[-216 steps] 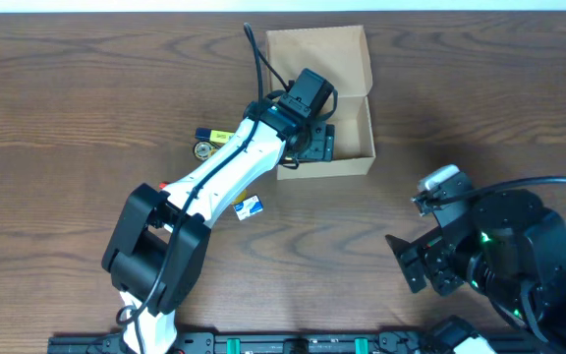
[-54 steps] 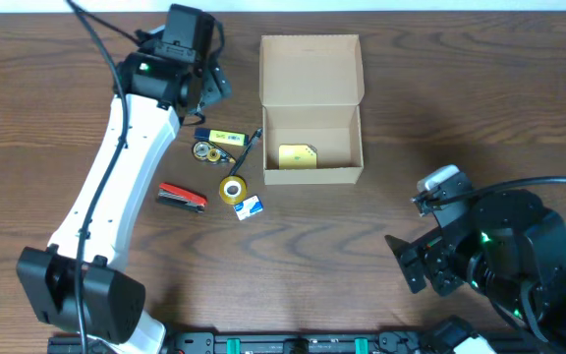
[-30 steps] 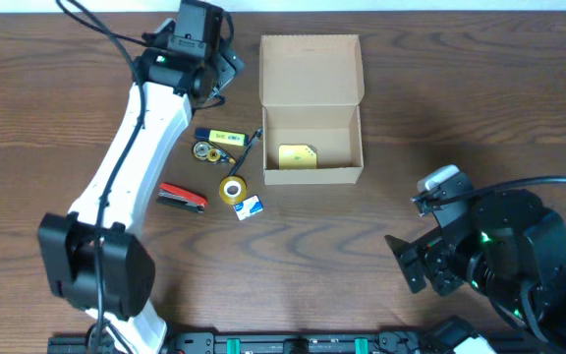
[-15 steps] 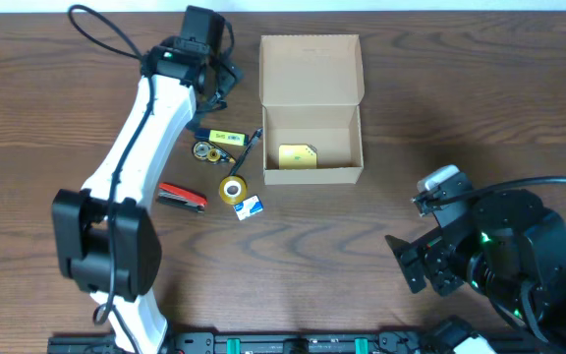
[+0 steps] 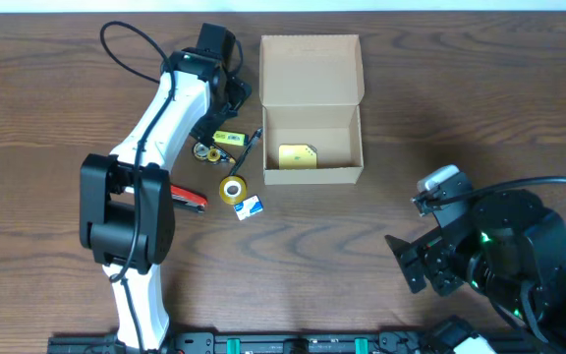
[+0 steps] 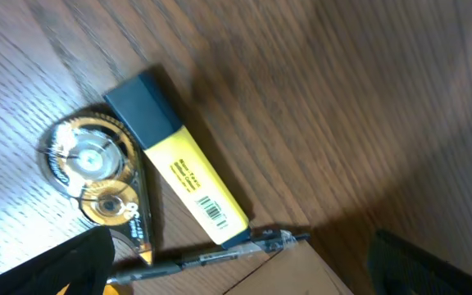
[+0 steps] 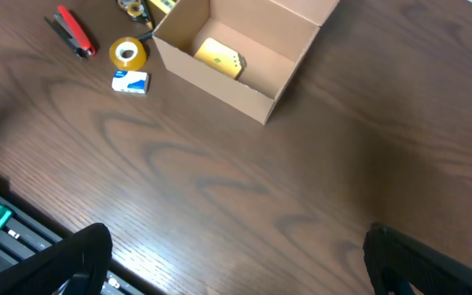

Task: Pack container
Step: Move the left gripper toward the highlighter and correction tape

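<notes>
Left arm has swung right and nearer since half a second back. Its left pincer now hangs over the loose items just left of the container, released, with its fingers spread wide at the bottom corners of the wrist view. The box and the items have not shifted.

Left to right on the counter:
- red stapler, its left end hidden under the arm
- clear dispenser with gold wheels, touching the yellow highlighter; type hard to make out
- yellow tape roll
- small blue-white packet just near of the roll, print too small to read
- black pen, its tip against the box's left wall

The container sits far-centre, with the flap lid open and laid back on the far side. One flat yellow item lies on its floor, near-left; I cannot tell what it is.

Right pincer is at the near right, well apart from the box and released. The arm body is cut off by the frame edge.
</notes>
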`<state>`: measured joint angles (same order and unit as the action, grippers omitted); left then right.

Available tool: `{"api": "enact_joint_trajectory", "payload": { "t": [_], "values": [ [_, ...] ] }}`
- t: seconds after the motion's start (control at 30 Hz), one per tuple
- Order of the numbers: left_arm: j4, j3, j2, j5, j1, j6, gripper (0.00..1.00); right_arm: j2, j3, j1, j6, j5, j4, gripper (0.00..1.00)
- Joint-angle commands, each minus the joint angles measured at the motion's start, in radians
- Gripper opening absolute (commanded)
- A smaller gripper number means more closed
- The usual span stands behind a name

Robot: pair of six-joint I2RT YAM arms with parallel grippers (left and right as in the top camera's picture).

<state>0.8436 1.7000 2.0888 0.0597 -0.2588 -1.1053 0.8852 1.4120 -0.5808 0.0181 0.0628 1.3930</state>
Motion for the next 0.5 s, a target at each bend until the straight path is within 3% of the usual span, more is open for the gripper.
{"api": "enact_joint_trajectory", "payload": {
  "t": [0.0,0.27,0.3,0.47],
  "values": [
    [0.008,-0.003,0.034,0.034,0.004,-0.018,1.0,-0.002,-0.001,0.016,0.014,0.0,0.0,0.99],
    [0.039,-0.003,0.034,-0.001,0.003,-0.09,1.0,-0.002,-0.001,0.016,0.014,0.0,0.0,0.99],
    [0.038,-0.003,0.034,-0.01,0.003,-0.103,0.95,-0.002,-0.001,0.016,0.014,0.0,0.0,0.99],
    [0.037,-0.003,0.034,-0.048,0.001,-0.154,0.94,-0.002,-0.001,0.016,0.014,0.0,0.0,0.99]
  ]
}}
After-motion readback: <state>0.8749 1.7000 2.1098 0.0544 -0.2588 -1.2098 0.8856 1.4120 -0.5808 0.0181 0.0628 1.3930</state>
